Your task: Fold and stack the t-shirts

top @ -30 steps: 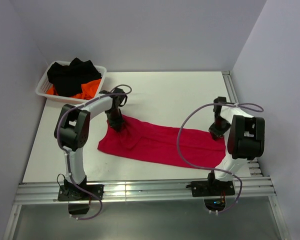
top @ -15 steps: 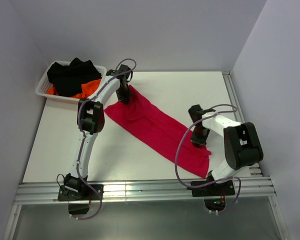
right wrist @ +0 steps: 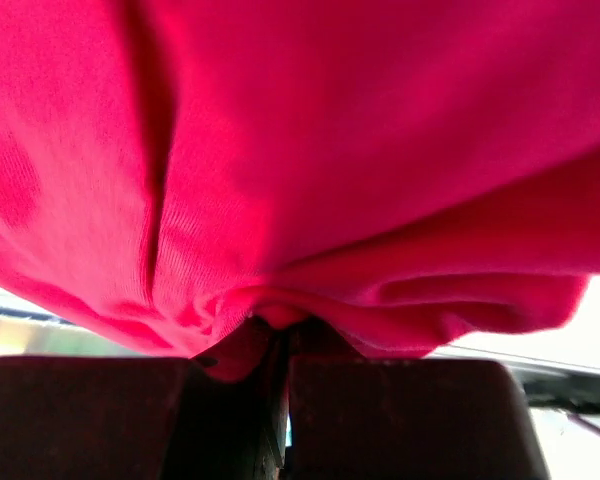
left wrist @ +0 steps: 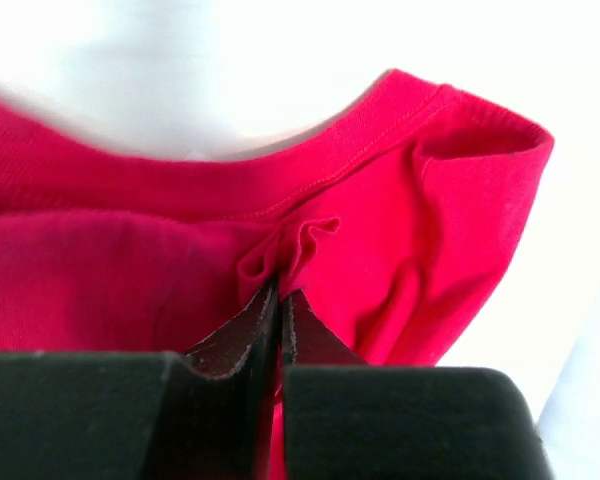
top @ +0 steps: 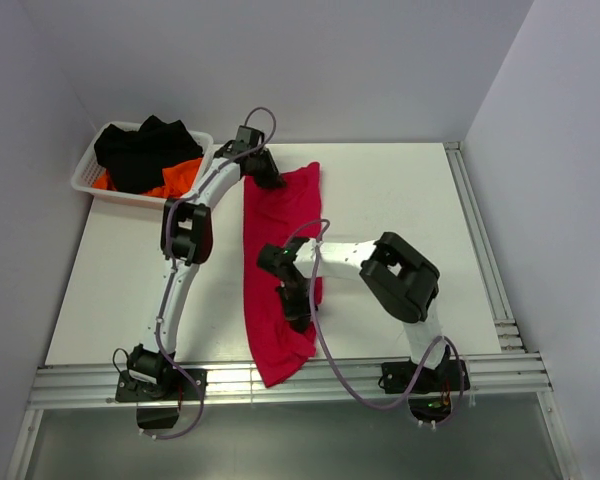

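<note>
A crimson red t-shirt [top: 280, 215] lies as a long strip from the far middle of the table to the near edge. My left gripper [top: 273, 178] is at its far end, beside the neckline, shut on a small pinch of the cloth. In the left wrist view the collar band [left wrist: 310, 185] curves above the left gripper [left wrist: 280, 290], where red cloth bunches at the tips. My right gripper [top: 298, 315] reaches in from the right over the strip's near half. The right wrist view has the right gripper [right wrist: 280, 335] shut on a fold of the t-shirt [right wrist: 330, 150], which drapes over it.
A white mesh basket [top: 85, 180] stands at the far left with black clothes [top: 145, 150] and an orange garment [top: 180, 178] in it. A metal rail [top: 480, 240] runs down the table's right side. The shirt's near end hangs onto the front rails [top: 330, 380].
The red t-shirt has swung from lying across the table to lying lengthwise. My left gripper carried its end far and rightward; my right gripper carried the other end left toward the near middle.
</note>
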Available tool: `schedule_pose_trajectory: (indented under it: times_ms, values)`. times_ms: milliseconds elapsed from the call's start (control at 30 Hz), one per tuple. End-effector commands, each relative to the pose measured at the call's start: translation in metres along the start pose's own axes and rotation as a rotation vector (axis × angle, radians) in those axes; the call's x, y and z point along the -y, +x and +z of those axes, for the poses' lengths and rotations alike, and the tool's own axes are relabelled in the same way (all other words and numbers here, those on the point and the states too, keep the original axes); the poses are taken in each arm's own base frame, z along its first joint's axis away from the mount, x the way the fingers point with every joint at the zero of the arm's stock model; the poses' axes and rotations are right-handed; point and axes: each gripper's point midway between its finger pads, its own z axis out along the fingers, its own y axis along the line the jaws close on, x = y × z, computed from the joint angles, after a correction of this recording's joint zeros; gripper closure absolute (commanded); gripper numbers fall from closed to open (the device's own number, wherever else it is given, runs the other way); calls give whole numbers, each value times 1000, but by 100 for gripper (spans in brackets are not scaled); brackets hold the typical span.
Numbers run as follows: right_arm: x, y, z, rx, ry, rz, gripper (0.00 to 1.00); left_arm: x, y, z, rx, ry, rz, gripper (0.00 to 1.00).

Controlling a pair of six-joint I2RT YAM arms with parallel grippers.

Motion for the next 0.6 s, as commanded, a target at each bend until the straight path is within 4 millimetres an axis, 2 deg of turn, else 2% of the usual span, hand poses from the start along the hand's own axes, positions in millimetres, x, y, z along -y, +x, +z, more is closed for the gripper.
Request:
schedule_pose_trajectory:
  times_ms: [0,67,100,133,167,200,233,267,300,333,367,400,433,467,500,533,567]
  values:
    - [-9,-21,12,79,8,-5,100,46,-12,-10,38,164,42,84]
    - [1,-20,10,82,55,9,100,49,-20,-19,58,175,43,68]
    - [5,-20,8,87,73,16,100,50,-29,-30,77,177,45,57]
    - [8,-23,5,98,85,24,100,50,-34,-35,89,176,48,34]
    - [10,-22,1,99,93,25,96,50,-43,-44,109,181,47,21]
    - [13,-23,-3,107,104,25,80,59,-54,-60,140,197,56,7]
    - [14,-33,-14,160,129,22,66,63,-62,-71,163,203,56,1]
    - [20,-33,-26,176,162,24,50,61,-77,-85,206,192,52,1]
    - [22,-37,-37,208,185,22,28,73,-89,-110,254,198,62,1]
    - [20,-48,-56,272,197,28,21,75,-99,-125,293,184,65,1]
    - [30,-51,-75,313,242,37,19,69,-107,-139,321,159,55,1]
    - [33,-55,-87,343,253,47,17,79,-119,-176,398,141,62,0]
    - [31,-62,-107,389,240,61,17,79,-122,-192,428,122,69,0]
    - [42,-64,-123,415,255,87,17,64,-117,-197,424,80,55,1]
    - [45,-65,-133,430,254,97,17,77,-121,-237,491,78,68,1]
    - [46,-69,-145,455,243,112,17,73,-113,-246,481,54,66,1]
    - [52,-66,-156,468,238,119,17,59,-98,-245,444,13,49,1]
